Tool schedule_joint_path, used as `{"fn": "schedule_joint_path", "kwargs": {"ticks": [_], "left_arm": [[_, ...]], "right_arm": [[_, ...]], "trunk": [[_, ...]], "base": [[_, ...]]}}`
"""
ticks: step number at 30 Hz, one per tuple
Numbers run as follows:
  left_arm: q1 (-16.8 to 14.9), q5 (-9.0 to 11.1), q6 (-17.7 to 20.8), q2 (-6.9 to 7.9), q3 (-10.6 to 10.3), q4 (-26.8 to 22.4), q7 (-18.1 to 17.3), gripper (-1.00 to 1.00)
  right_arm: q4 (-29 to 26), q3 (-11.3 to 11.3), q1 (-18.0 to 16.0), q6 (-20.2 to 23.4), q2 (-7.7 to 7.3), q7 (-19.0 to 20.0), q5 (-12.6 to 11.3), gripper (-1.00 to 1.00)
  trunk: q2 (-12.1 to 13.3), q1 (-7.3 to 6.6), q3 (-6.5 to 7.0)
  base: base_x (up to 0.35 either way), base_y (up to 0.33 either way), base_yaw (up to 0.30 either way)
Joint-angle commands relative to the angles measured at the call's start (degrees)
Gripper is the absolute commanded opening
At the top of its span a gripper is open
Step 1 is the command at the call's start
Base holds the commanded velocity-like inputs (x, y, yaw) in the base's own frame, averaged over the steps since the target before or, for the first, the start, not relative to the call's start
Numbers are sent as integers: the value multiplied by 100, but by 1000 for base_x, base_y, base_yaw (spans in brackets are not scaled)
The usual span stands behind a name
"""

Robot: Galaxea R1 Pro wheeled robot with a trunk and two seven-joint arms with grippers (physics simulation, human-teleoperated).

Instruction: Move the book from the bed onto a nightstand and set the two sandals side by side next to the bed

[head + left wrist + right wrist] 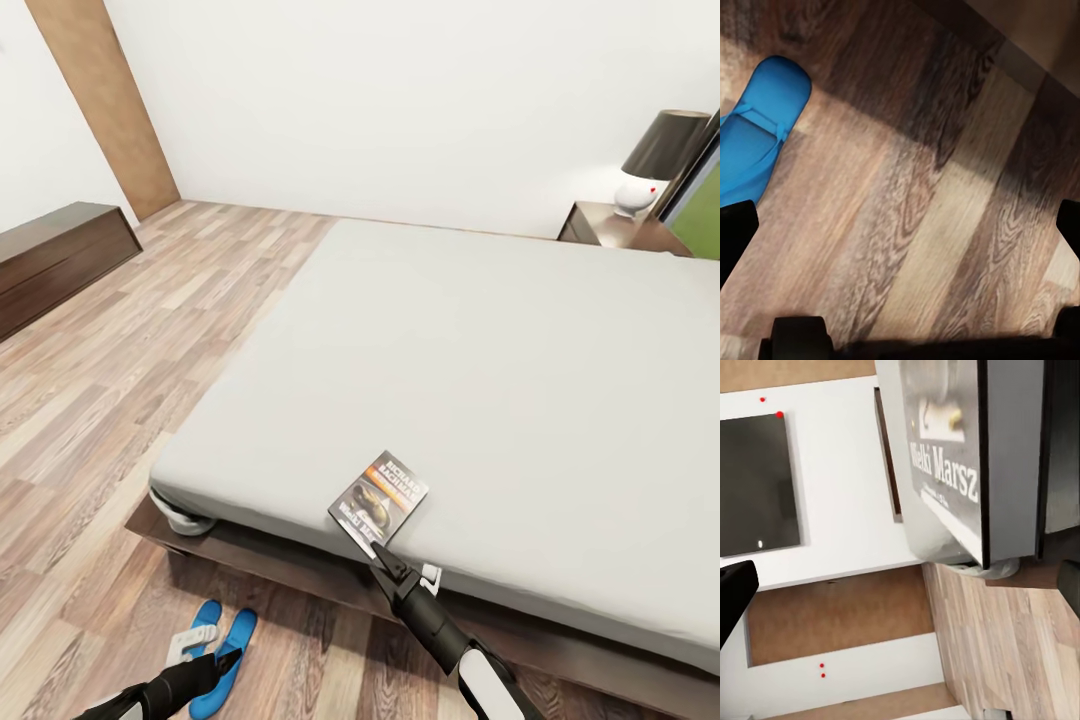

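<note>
While the book point(379, 501) lies flat on the grey mattress near the foot edge of the bed point(520, 340), the right claw point(372, 549) reaches up to its near corner and seems to touch it there. In the right wrist view the book point(945, 465) shows close up, its cover reading "Wielki Marsz", with a dark finger point(733, 596) at each side edge of the frame; this claw is wide apart, not closed on the cover.

The left claw point(222, 662) hangs low over the plank floor point(110, 400), just above the two sandals point(220, 645) — bright blue, lying side by side and close together on the floor in front of the bed's dark frame. In the left wrist view one sandal point(756, 135) lies flat on the planks beside the claw, not touching it. The left fingers point(735, 236) stand wide apart at the two sides of that view, with nothing between them but floor.

Far across the bed, at its head corner, a nightstand point(615, 228) stands against the white wall, carrying a lamp point(660, 160) with a dark shade and white base. On the other side of the room a long low dark bench point(55, 255) sits by the wall — well apart from the bed.
</note>
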Motion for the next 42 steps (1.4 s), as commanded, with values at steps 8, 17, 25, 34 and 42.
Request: {"fn": "schedule_joint_path", "kwargs": {"ticks": [8, 17, 25, 34, 42], "left_arm": [[-3, -15, -26, 2, 15, 8, -14, 100], [-3, -15, -26, 2, 15, 8, -22, 100], [-3, -15, -26, 2, 15, 8, -23, 100], [-3, -15, -26, 2, 15, 8, -17, 100], [-3, -15, -26, 2, 15, 8, -14, 100]], "right_arm": [[1, 9, -2, 51, -1, 3, -61, 100], [1, 12, -2, 51, -1, 3, -61, 100], [1, 18, -2, 51, -1, 3, -59, 100], [1, 18, -2, 51, -1, 3, -60, 100], [1, 18, -2, 51, -1, 3, -61, 100]], "trunk": [[-324, 176, -148], [-404, 220, -183], [-404, 220, -183], [-404, 220, -183], [-404, 220, -183]], "base": [[0, 0, 0], [0, 0, 0], [0, 0, 0], [22, 0, 0], [1, 0, 0]]}}
